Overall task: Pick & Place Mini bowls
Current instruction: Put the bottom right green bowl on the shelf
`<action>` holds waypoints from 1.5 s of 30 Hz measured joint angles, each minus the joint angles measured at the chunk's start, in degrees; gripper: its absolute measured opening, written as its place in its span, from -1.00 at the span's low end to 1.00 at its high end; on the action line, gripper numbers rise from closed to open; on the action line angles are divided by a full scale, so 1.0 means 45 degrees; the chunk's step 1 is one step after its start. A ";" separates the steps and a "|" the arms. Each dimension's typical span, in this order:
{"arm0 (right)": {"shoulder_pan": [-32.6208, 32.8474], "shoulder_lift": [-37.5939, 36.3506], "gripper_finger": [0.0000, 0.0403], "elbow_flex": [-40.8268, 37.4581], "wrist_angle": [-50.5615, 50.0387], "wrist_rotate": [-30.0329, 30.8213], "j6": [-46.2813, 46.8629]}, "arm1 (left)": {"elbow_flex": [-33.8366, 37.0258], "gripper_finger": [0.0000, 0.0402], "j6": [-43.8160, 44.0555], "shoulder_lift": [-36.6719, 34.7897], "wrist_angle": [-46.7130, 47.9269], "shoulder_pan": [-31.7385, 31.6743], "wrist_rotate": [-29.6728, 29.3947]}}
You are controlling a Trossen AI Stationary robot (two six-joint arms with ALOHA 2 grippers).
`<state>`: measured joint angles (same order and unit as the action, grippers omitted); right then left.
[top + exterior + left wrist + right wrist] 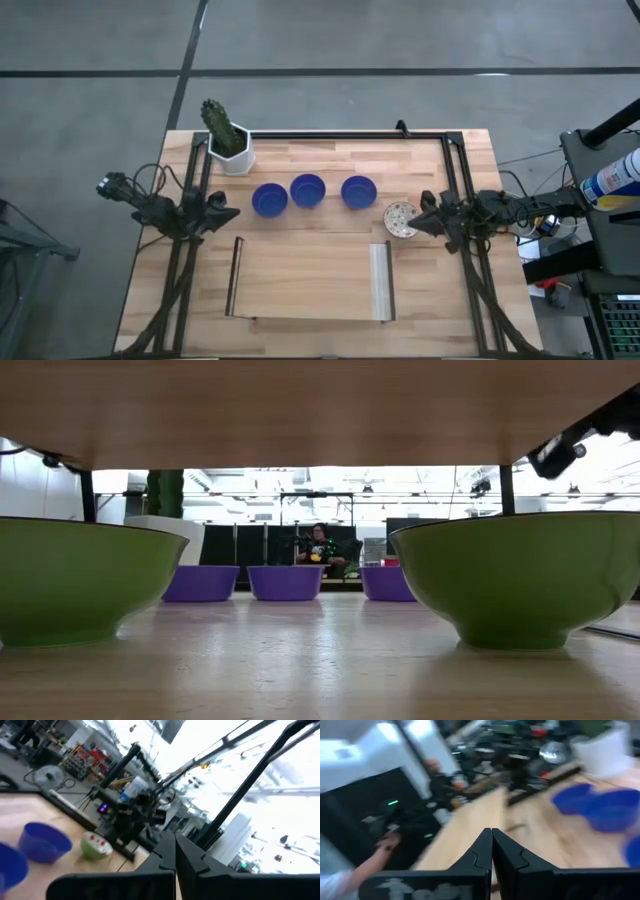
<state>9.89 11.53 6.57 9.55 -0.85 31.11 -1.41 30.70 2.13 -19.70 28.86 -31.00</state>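
Observation:
Three glossy blue mini bowls (269,199) (307,190) (358,191) stand on their bases in a row across the table's middle; the low view shows them far off (285,582). A white, red-speckled mini bowl (401,219) with a green outer wall (95,847) stands to their right. My right gripper (413,222) (491,831) is shut, its tips high in the air, seen from above at that bowl's right rim; the bowl is hidden in the right wrist view. My left gripper (236,212) (175,837) is shut, just left of the leftmost blue bowl. Two green-walled bowls (80,580) (520,575) stand close to the low camera.
A white hexagonal cactus pot (232,150) stands at the far left. A black frame (330,134) borders the work area. A low wooden shelf with dark sides (237,275) and a grey strip at its right end stands near the front. Its board (320,410) hangs over the low camera. A person's hand (385,845) shows beyond the table.

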 joint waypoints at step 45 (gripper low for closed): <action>0.9861 1.8947 -0.96 1.9599 -1.0786 1.0575 -0.3984 | -0.4658 -1.00 -0.1671 0.7557 -0.0080 0.0597 0.0704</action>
<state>54.27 96.79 94.76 -38.99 46.74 13.18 -22.37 23.18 36.14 -20.06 31.55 -27.83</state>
